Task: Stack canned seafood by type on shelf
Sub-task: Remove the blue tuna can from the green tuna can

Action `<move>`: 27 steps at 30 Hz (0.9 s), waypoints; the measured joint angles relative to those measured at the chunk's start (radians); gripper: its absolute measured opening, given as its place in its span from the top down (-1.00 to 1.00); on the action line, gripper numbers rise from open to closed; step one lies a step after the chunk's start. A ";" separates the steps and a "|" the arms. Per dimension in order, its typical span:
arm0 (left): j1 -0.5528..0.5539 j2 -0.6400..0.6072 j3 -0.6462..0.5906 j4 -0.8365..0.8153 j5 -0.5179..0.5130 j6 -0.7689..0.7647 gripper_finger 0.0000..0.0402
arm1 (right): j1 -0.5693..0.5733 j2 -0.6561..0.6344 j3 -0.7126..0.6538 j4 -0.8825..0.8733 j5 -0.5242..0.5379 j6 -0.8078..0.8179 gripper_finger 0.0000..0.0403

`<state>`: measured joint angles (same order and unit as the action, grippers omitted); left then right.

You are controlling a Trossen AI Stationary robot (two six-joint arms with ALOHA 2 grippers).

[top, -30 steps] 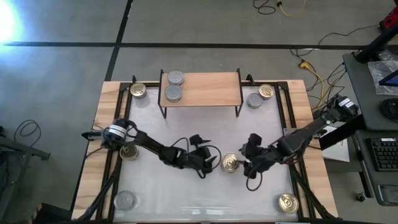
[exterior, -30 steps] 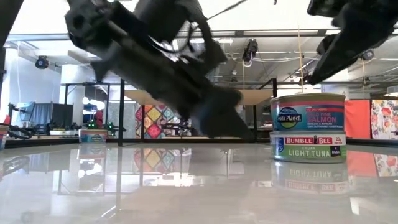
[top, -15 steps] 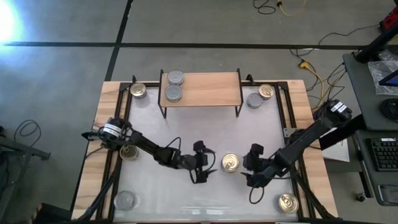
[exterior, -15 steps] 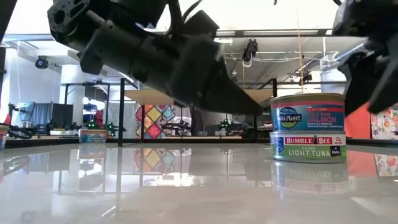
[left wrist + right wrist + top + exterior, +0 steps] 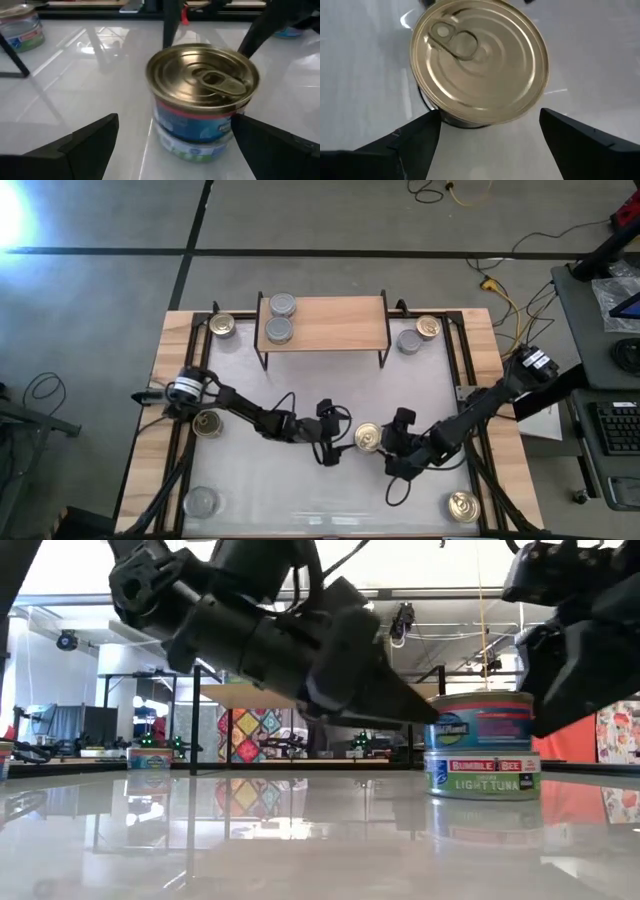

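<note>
A white table (image 5: 300,490) is seen from above, with a wooden shelf (image 5: 335,322) at its far edge. Two silver-topped cans (image 5: 281,318) sit on the shelf's left end. At mid-table stands a stack of two cans (image 5: 368,438), a gold-topped one on top of another; the low view shows a salmon label above a tuna label.

The left gripper (image 5: 330,442) lies just left of the stack, its fingers spread wide and empty, open toward the stack, which stands ahead of and between them without touching. The right gripper (image 5: 395,450) lies just right of the stack, fingers also wide apart and holding nothing, with the gold lid (image 5: 479,60) close ahead of them.

Loose cans stand around the edges: a gold one (image 5: 222,326) left of the shelf, a gold and a silver pair (image 5: 417,334) right of it, a gold one (image 5: 207,423) under the left arm, a silver one (image 5: 201,502) at the near left corner, and a gold one (image 5: 463,506) at the near right.
</note>
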<state>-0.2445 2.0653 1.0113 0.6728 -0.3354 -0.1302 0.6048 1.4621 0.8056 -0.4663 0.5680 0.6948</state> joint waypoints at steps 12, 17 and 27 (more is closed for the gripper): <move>0.013 0.010 0.060 -0.030 0.087 0.069 -0.85 | -0.021 -0.009 0.049 0.000 0.001 -0.102 -0.45; 0.012 -0.016 0.060 -0.085 0.094 0.069 -0.86 | -0.025 -0.016 0.088 -0.007 0.008 -0.157 -0.42; 0.005 -0.056 0.058 -0.161 0.089 0.069 -0.86 | -0.059 -0.015 0.089 0.050 0.008 -0.176 -0.48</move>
<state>-0.2394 2.0095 1.0691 0.5116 -0.2460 -0.0611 0.5459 1.4475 0.8948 -0.4159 0.5762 0.5188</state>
